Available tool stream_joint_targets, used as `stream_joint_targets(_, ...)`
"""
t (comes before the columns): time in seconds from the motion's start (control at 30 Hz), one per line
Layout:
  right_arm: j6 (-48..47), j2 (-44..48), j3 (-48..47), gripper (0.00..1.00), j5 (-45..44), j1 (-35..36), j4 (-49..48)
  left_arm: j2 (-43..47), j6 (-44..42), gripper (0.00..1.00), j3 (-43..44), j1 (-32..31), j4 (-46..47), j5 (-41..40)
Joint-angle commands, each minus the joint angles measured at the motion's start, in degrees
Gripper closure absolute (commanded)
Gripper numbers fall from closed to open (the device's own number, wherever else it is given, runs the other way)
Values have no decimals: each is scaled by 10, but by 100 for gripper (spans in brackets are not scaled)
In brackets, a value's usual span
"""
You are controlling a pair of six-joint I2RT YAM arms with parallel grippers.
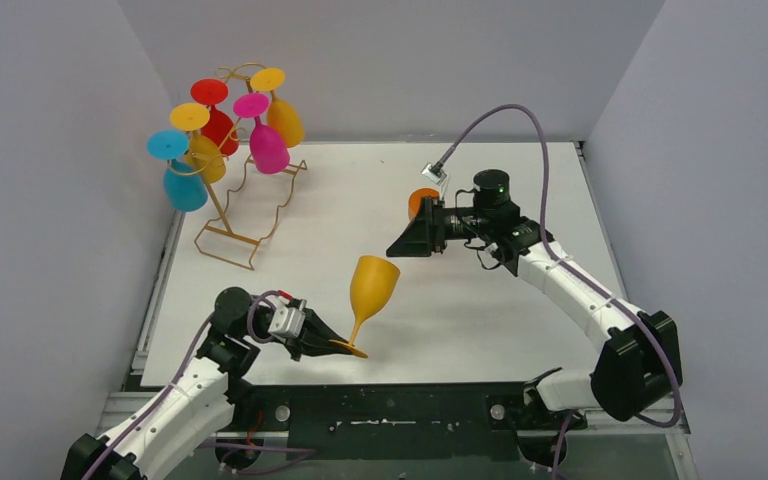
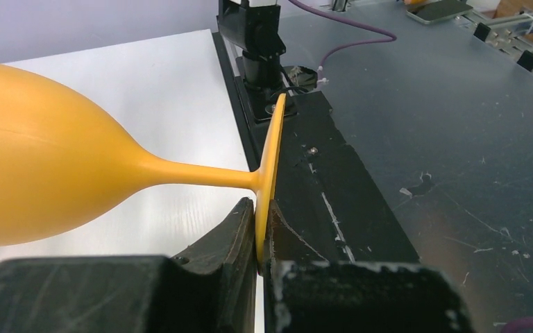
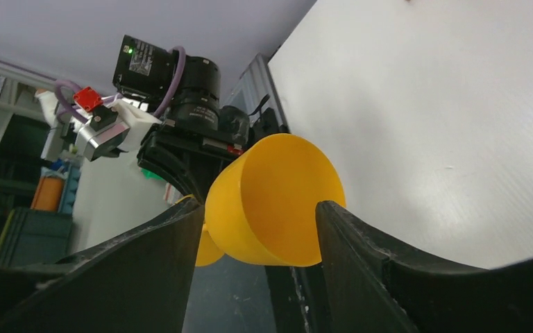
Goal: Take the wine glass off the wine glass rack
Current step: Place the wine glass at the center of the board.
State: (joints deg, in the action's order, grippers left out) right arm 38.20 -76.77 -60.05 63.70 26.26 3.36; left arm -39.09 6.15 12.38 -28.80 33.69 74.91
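Note:
The gold wire wine glass rack (image 1: 228,215) stands at the back left with several coloured glasses hanging upside down from its hooks. A yellow-orange wine glass (image 1: 372,284) is off the rack, held tilted above the table's front. My left gripper (image 1: 338,346) is shut on the rim of its round foot (image 2: 271,163), with the bowl (image 2: 38,180) sticking out to the left in the left wrist view. My right gripper (image 1: 396,246) is open and empty just behind the bowl. In the right wrist view the bowl (image 3: 271,201) shows between the spread fingers (image 3: 361,243), not touched.
An orange object (image 1: 422,200) lies on the white table (image 1: 500,310) behind my right gripper, mostly hidden. Blue (image 1: 182,185), red (image 1: 217,125), pink (image 1: 268,148) and yellow (image 1: 285,120) glasses hang on the rack. Grey walls close in the left, back and right sides.

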Motion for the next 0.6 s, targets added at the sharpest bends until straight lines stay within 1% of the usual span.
stream_joint_targets(0.0,30,-31,-32,42,67,33,-39,19,-32,100,26,0,-8,38)
stream_joint_targets(0.03,36,-36,-31,44,72,40,-53,21,-38,100,26,0,-18,37)
stream_joint_targets(0.1,25,-41,-34,47,58,58,-48,23,-51,100,28,0,-43,36)
stream_joint_targets(0.2,-12,-50,-52,49,49,78,2,17,-80,100,30,0,-73,20)
stream_joint_targets(0.27,-21,-56,-62,50,64,85,12,13,-90,100,34,0,-82,37)
stream_joint_targets(0.4,-10,-66,-67,52,103,76,10,21,-100,100,38,0,-99,35)
stream_joint_targets(0.47,6,-64,-59,52,151,61,-18,20,-99,100,39,0,-103,40)
stream_joint_targets(0.57,13,-57,-61,53,170,58,-25,21,-100,100,38,-1,-105,43)
